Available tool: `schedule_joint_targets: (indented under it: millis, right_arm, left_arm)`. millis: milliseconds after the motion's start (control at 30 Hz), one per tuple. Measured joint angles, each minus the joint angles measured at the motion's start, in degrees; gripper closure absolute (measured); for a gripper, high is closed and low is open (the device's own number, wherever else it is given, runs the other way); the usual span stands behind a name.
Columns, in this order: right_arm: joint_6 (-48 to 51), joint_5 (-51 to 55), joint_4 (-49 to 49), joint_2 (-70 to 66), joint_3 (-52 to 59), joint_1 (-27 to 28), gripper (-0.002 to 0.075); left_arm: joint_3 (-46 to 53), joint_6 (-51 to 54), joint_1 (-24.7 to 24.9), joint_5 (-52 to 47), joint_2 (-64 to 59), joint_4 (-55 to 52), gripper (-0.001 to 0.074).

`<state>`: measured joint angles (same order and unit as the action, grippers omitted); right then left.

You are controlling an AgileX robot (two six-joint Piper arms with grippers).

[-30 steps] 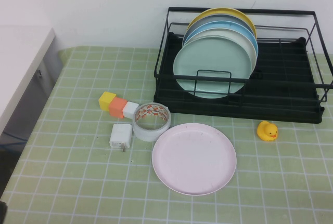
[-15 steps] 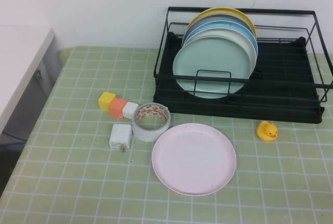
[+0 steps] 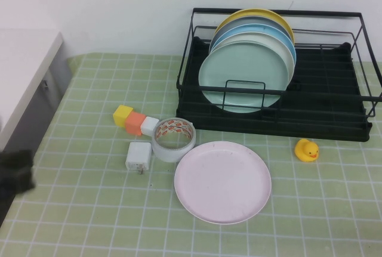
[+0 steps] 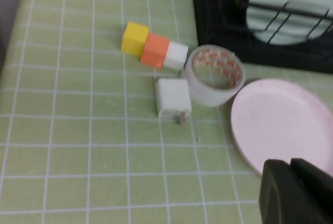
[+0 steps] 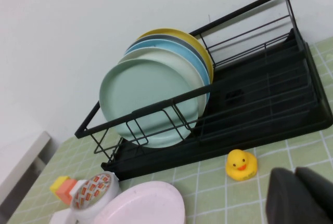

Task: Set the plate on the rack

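One pink plate (image 3: pixel 222 182) is seen on the table, and five plates (image 3: pixel 245 81) are counted standing in the one rack (image 3: pixel 334 117). Three cubes (image 3: pixel 135 120) are found in a row. One tape roll (image 3: pixel 173 139), one white charger (image 3: pixel 138 156) and one duck (image 3: pixel 307 150) are counted. Two grippers are partly seen: left gripper (image 4: pixel 296 193), right gripper (image 5: pixel 302 195).

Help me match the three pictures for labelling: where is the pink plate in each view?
High view: plate flat on the table, front of the rack.
Left wrist view: plate beside the tape roll, left gripper over its edge.
Right wrist view: plate partly cut off; right gripper nearby.
Shared landmark: tape roll.
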<state>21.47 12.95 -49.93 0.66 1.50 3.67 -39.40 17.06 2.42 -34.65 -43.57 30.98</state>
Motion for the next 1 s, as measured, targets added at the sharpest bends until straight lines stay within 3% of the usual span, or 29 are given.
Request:
schedule_joint_targets:
  millis: [133, 333, 500, 633, 733, 1000]
  right_arm:
    - [0.3, 0.0, 0.0, 0.0, 0.0, 0.0, 0.0716]
    - [0.6, -0.9, -0.7, 0.0, 0.0, 0.0, 0.0716]
    - [0.6, -1.5, -2.0, 0.0, 0.0, 0.0, 0.0716]
    - [0.7, -1.3, -2.3, 0.0, 0.0, 0.0, 0.0716]
    - [0.7, -0.2, -2.3, 0.0, 0.0, 0.0, 0.0716]
    - [0.7, 1.7, -2.3, 0.0, 0.0, 0.0, 0.0716]
  left_arm:
    - [-5.8, 1.2, 1.9, -1.6, -10.6, -0.9, 0.0736]
    - [-10.2, -1.7, 14.2, -1.8, -23.8, -8.1, 0.0737]
    - [-15.6, -17.1, 24.3, -1.8, -34.9, -22.9, 0.0736]
    - [-21.6, -27.7, 29.0, -3.7, -43.6, -31.9, 0.0723]
    - [-26.7, -30.8, 31.1, -5.5, -49.9, -33.9, 0.0659]
    - [-39.5, -37.7, 33.6, -8.0, -64.9, -34.1, 0.0354]
